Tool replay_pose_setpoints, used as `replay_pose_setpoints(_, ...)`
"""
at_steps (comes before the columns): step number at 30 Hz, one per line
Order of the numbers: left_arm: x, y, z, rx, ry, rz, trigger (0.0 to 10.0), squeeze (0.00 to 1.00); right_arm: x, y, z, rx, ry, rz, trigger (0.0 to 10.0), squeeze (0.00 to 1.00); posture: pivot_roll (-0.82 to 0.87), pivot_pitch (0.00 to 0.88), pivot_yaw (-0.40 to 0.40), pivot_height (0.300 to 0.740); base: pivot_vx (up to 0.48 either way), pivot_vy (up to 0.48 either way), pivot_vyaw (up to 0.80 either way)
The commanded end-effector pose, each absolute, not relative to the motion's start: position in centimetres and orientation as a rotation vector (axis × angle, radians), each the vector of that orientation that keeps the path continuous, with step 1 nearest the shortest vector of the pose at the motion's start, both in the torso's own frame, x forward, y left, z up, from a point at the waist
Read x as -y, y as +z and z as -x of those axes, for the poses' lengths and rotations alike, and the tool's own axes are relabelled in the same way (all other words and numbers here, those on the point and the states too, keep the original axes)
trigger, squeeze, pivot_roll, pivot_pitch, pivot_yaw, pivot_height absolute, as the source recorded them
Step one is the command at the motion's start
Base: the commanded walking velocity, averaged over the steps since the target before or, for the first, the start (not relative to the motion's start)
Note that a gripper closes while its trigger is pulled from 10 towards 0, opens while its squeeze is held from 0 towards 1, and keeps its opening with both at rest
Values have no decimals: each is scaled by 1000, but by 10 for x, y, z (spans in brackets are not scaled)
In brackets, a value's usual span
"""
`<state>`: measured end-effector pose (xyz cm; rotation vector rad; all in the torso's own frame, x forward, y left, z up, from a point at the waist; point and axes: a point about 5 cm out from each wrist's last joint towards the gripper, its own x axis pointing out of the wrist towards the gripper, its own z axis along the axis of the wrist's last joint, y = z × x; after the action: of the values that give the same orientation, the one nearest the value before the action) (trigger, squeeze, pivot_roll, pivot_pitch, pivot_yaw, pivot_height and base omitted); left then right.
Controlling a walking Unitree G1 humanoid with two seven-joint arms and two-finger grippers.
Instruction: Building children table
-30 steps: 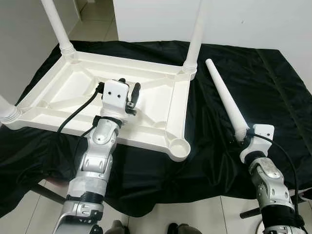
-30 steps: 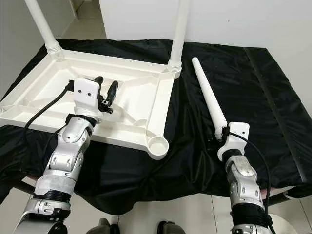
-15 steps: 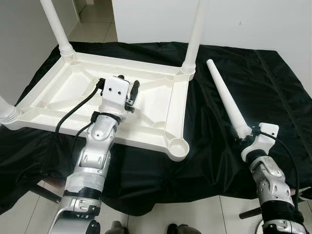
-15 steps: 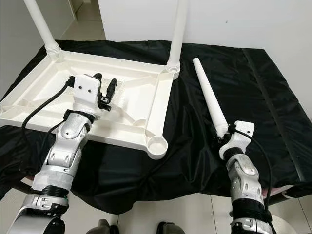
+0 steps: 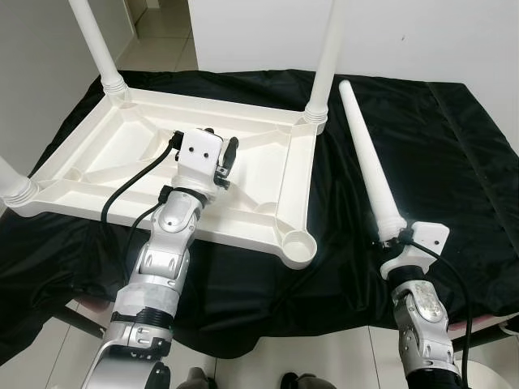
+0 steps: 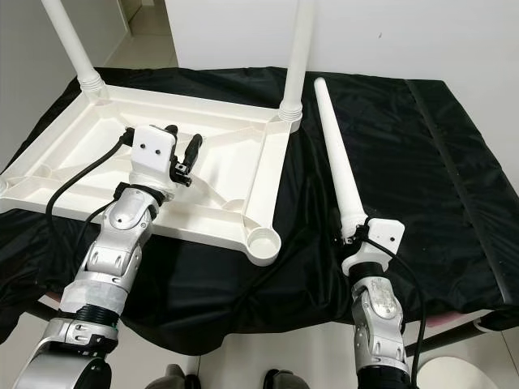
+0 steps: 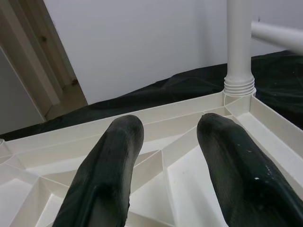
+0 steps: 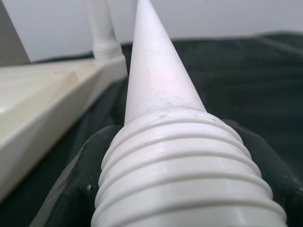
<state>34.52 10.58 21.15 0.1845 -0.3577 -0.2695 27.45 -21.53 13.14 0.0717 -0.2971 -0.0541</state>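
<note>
A white plastic children's tabletop (image 5: 122,154) lies upside down on a black cloth (image 5: 454,154) at the left of the scene, ribbed underside facing up. Three legs stand screwed into its corners: far left leg (image 5: 93,36), far right leg (image 5: 328,57) and near left leg (image 5: 10,182), the last cut off by the frame edge. The near right corner socket (image 5: 296,243) holds no leg.

The left gripper (image 5: 219,154) hovers over the middle of the underside — fingers (image 7: 109,175) apart, nothing between them, pointing toward the far right leg.

The right gripper (image 5: 397,237) sits near the cloth's near edge, right of the tabletop, its fingers clamped on the threaded wide end of the loose fourth leg (image 5: 365,154). That leg is tilted, tapering away toward the far side, its narrow tip close beside the far right leg — contact between them cannot be judged.
</note>
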Motion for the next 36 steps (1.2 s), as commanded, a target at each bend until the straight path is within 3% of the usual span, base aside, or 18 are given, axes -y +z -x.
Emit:
replay_pose_setpoints(1,-108,213,-346,365,-244,-179,10000,0,215,137,-272,341,-67,-71,10000,0,-63,63,31,740,0,0,0)
replay_pose_setpoints(4,-108,214,-347,369,-253,-165,10000,0,210,145,-270,392,-79,-62,10000,0,-60,51,28,740,0,0,0)
replay_pose_setpoints(5,-108,214,-347,374,-265,-157,10000,0,209,148,-270,406,-80,-73,3294,0,-58,44,24,740,0,0,0)
replay_pose_setpoints(6,-106,215,-346,379,-288,-142,10000,0,208,151,-271,420,-83,-60,0,0,-58,44,24,740,0,0,0)
replay_pose_setpoints(9,-104,215,-344,384,-320,-149,10000,0,208,158,-272,449,-88,-46,0,0,-58,36,21,740,0,0,0)
replay_pose_setpoints(10,-101,214,-342,393,-360,-191,10000,0,210,169,-273,493,-111,-18,10000,0,-57,33,18,740,0,0,0)
replay_pose_setpoints(13,-97,212,-341,384,-408,-200,10000,0,211,181,-274,541,-130,18,10000,0,-53,23,9,740,0,0,0)
replay_pose_setpoints(16,-91,215,-340,337,-510,-150,10000,0,212,223,-277,707,-127,83,10000,0,-44,11,2,740,0,0,0)
replay_pose_setpoints(25,-88,228,-340,363,-554,-119,10000,0,208,257,-279,831,-101,109,10000,0,-39,2,1,740,0,0,0)
replay_pose_setpoints(28,-87,231,-339,350,-599,-69,10000,0,204,268,-279,871,-73,126,10000,0,-39,2,1,740,0,0,0)
replay_pose_setpoints(30,-87,243,-338,312,-732,85,10000,0,190,282,-280,922,21,150,10000,0,-27,3,-6,740,0,0,0)
replay_pose_setpoints(32,-88,249,-338,306,-782,135,10000,0,185,283,-281,924,56,154,10000,0,-26,6,-5,740,0,0,0)
replay_pose_setpoints(33,-90,254,-338,314,-816,178,10000,204,181,283,-281,917,87,150,10000,0,-25,8,-5,740,0,0,0)
replay_pose_setpoints(34,-90,254,-338,314,-816,178,10000,204,181,283,-281,917,87,150,10000,0,-25,8,-5,740,0,0,0)
replay_pose_setpoints(35,-92,260,-338,327,-844,214,10000,1000,178,281,-282,910,106,154,10000,0,-24,15,-4,740,0,0,0)
replay_pose_setpoints(36,-93,264,-339,339,-856,246,10000,1000,174,280,-282,905,129,155,10000,0,-24,15,-4,740,0,0,0)
